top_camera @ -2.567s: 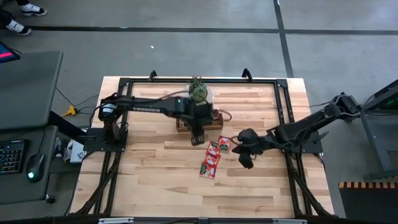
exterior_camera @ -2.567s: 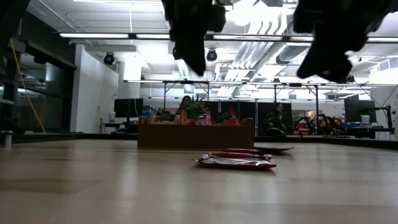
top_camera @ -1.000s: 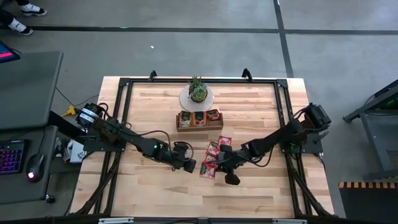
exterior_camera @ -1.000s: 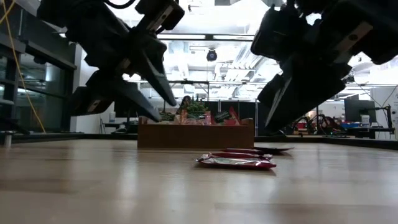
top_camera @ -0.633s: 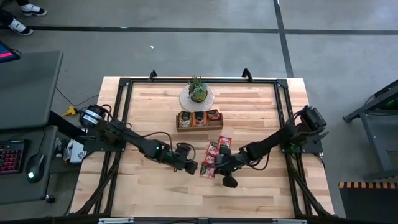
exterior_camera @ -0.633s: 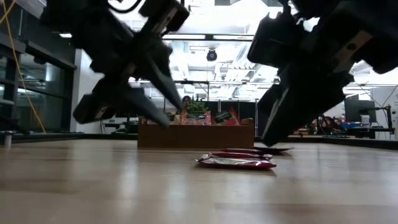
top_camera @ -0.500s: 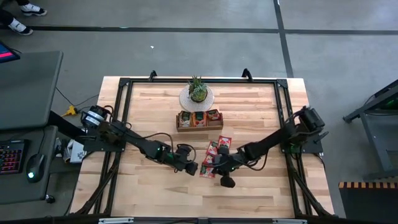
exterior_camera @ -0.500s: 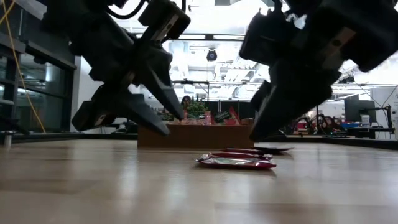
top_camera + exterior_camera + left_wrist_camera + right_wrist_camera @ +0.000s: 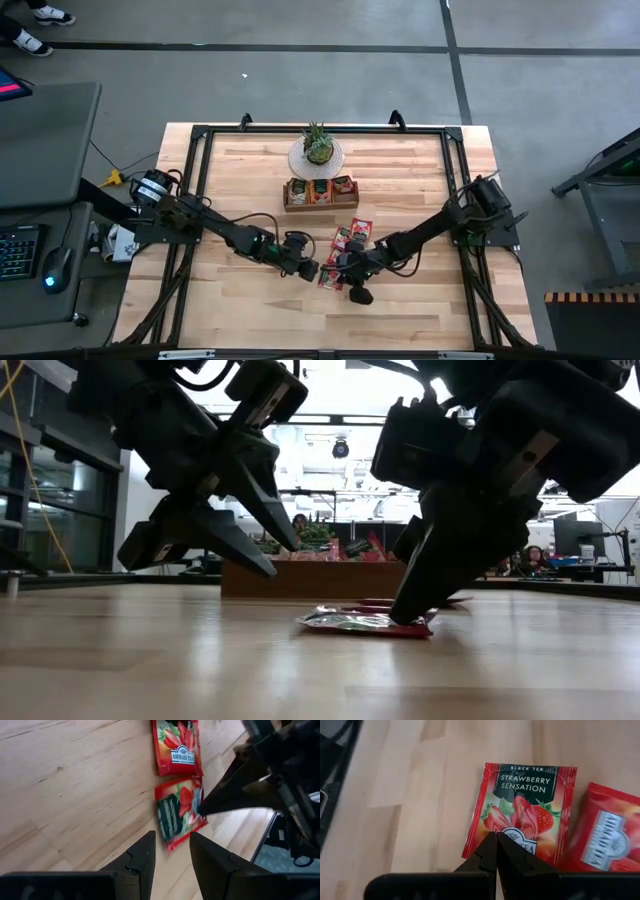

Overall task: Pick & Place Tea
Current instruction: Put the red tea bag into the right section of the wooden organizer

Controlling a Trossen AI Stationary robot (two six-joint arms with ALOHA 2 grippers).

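Four red-orange tea sachets lie flat on the table's middle. The nearest sachet (image 9: 331, 277) (image 9: 525, 805) reads "Strawberry Sensation"; a second (image 9: 610, 842) lies beside it, and two more lie farther back. My right gripper (image 9: 341, 272) (image 9: 405, 615) is shut, with its tips down on the nearest sachet. My left gripper (image 9: 308, 268) (image 9: 170, 855) is open. It hangs low over the table, just left of that sachet (image 9: 177, 815), and touches nothing. More sachets stand in the wooden tray (image 9: 320, 203). My right gripper presses its shut fingertips (image 9: 495, 842) down on the printed face of the nearest sachet (image 9: 512, 827), close to one edge. It comes slanting down from the table's right. The sachet lies flat on the table under the tips (image 9: 365, 622).
The wooden three-compartment tray stands behind the sachets. A small potted plant (image 9: 318, 148) on a round plate stands behind the tray. A black frame (image 9: 200, 135) runs around the tabletop. Bare wood lies toward the near edge and on both sides.
My right gripper has come down and toward the table's left, and its shut tips now rest on the nearest sachet. That sachet has slid a little toward the left gripper. My left gripper has dropped and stayed open.
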